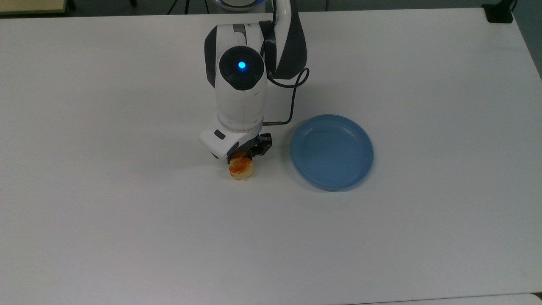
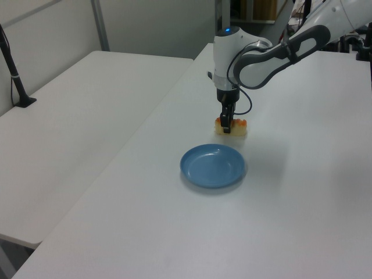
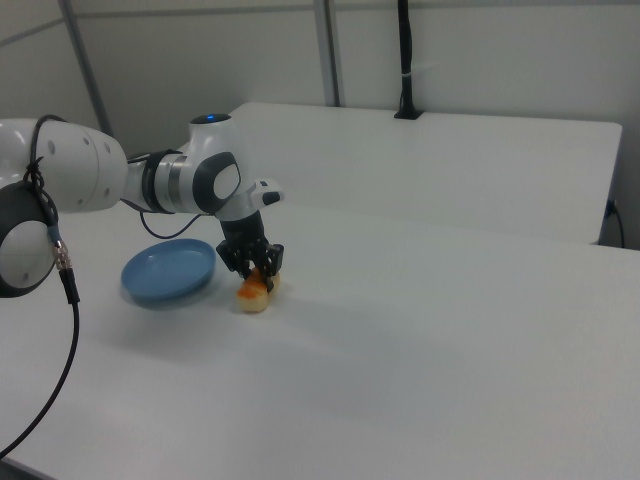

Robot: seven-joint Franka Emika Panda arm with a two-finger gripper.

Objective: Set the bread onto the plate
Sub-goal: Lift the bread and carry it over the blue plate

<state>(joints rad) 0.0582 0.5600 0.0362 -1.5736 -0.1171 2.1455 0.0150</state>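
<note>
The bread lies on the white table, a tan bun with orange glaze, to the left of the blue plate in the top view. My gripper is down over the bun's far part and hides most of it in the top view. In the right view the fingers are on both sides of the bread, and the gripper is still closing on it. The left view has the gripper on the bread just beyond the plate. The bread rests on the table and the plate holds nothing.
A second white table adjoins on the left view's left, with a black post standing on it. A black cable loops off the arm's wrist above the plate's far side.
</note>
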